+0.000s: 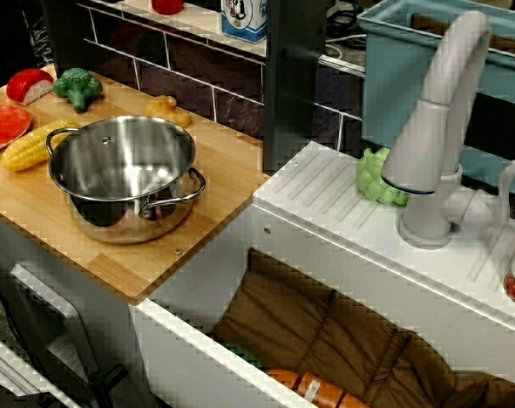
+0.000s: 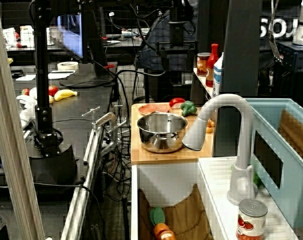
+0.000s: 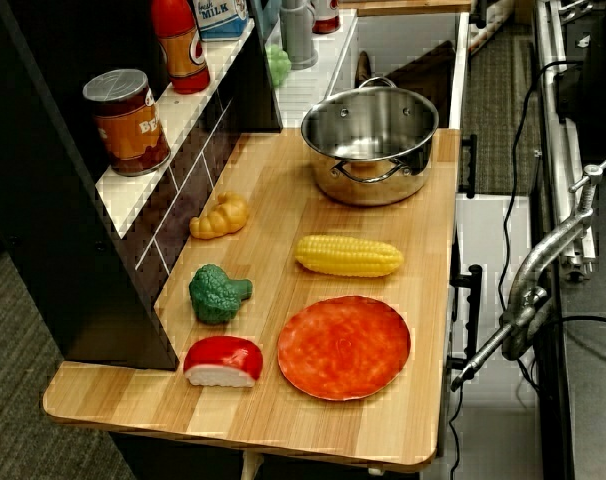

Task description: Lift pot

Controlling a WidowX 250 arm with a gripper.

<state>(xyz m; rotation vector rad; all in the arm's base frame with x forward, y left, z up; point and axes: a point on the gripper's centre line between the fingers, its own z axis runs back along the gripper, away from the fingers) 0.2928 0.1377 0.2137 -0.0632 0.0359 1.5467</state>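
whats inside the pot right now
Nothing visible: the pot looks empty, with only reflections on its shiny floor and walls. In the view along the counter, its near wall hides part of the floor.

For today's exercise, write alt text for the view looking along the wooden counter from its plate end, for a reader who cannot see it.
A shiny steel pot stands empty at the far end of a wooden counter. Nearer lie toy corn, a croissant, broccoli, an orange plate and a red-and-white toy piece. No gripper is in view.
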